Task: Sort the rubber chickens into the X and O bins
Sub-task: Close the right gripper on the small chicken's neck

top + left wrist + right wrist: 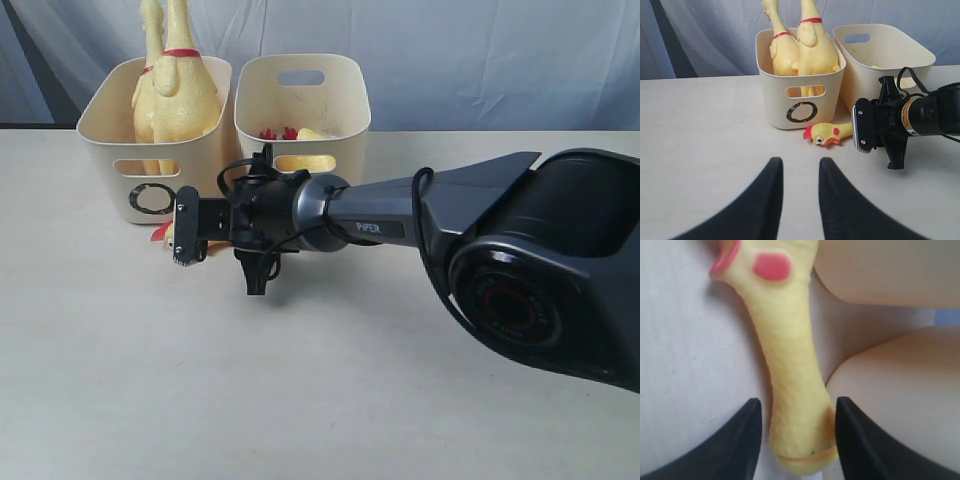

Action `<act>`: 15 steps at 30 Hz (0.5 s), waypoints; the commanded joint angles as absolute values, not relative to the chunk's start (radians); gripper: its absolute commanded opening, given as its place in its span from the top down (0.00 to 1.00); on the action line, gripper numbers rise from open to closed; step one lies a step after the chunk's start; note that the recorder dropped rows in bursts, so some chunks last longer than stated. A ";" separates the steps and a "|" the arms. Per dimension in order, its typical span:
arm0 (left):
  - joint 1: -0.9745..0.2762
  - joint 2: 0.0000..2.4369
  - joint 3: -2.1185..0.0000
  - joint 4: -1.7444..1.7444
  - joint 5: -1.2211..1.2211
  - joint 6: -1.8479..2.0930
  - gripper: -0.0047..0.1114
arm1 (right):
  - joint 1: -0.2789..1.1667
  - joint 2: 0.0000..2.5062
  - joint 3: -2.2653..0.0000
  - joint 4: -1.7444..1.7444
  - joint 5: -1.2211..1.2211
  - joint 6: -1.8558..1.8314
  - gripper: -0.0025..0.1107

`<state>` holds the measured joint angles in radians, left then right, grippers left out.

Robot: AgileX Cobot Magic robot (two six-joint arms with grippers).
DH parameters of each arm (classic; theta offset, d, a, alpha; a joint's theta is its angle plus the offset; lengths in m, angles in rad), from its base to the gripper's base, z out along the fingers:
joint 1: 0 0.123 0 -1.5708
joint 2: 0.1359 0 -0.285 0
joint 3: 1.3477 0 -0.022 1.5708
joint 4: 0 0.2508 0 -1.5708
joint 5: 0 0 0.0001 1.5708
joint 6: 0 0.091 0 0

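Observation:
Two long yellow rubber chickens (178,95) stand upright in the cream O bin (150,198). The matching bin (340,95) to its right has a yellow and red thing (298,134) inside; my arm hides its mark. A shorter chicken (826,134) lies on the table in front of the O bin, head pointing left. My right gripper (180,232) reaches across to it and is open, with the chicken's body (790,365) between its fingers (742,440). My left gripper (800,160) is open over bare table, well short of the chicken.
Cream bin walls (900,405) stand close beside the right gripper's far finger. The right arm (420,215) stretches over the table's middle. A pale curtain (480,50) hangs behind the bins.

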<state>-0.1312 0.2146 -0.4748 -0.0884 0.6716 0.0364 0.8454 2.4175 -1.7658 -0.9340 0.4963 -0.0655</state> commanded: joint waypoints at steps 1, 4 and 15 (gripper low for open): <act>-0.132 0.209 -0.472 -0.085 0.665 0.037 0.75 | 0.838 2.418 -1.772 -0.938 0.510 -0.051 0.58; -0.132 0.209 -0.472 -0.085 0.665 0.037 0.75 | 0.838 2.418 -1.772 -0.938 0.515 -0.051 0.58; -0.132 0.209 -0.472 -0.085 0.665 0.037 0.75 | 0.836 2.418 -1.772 -0.940 0.521 -0.041 0.58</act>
